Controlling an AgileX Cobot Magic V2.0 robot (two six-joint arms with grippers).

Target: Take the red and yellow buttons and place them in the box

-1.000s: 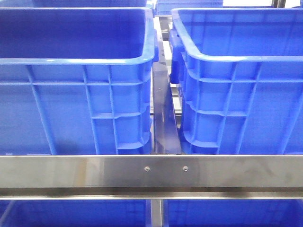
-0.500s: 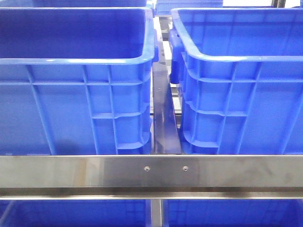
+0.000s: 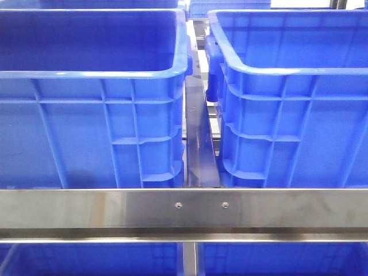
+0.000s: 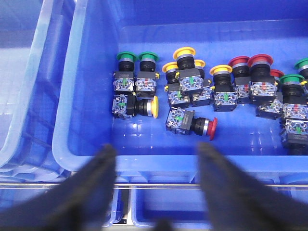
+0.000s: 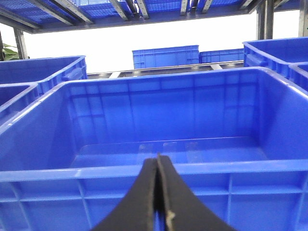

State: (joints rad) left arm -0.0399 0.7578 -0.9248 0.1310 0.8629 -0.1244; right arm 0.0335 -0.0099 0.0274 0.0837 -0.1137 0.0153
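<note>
In the left wrist view, a blue crate (image 4: 65, 125) holds several push buttons with black bodies. One red button (image 4: 210, 129) lies on its side nearest my fingers and a yellow button (image 4: 154, 106) lies on its side to one side of it. More yellow buttons (image 4: 184, 52) and red buttons (image 4: 260, 59) stand in a row behind. My left gripper (image 4: 156, 149) hangs open above the crate's near rim, holding nothing. My right gripper (image 5: 158, 158) is shut and empty, in front of an empty blue box (image 5: 163, 106). No gripper shows in the front view.
Green buttons (image 4: 126, 56) sit among the red and yellow ones. The front view shows two tall blue crates, left (image 3: 86, 132) and right (image 3: 287, 126), with a narrow gap between them and a steel rail (image 3: 184, 210) across the front. More blue crates (image 5: 166, 56) stand behind.
</note>
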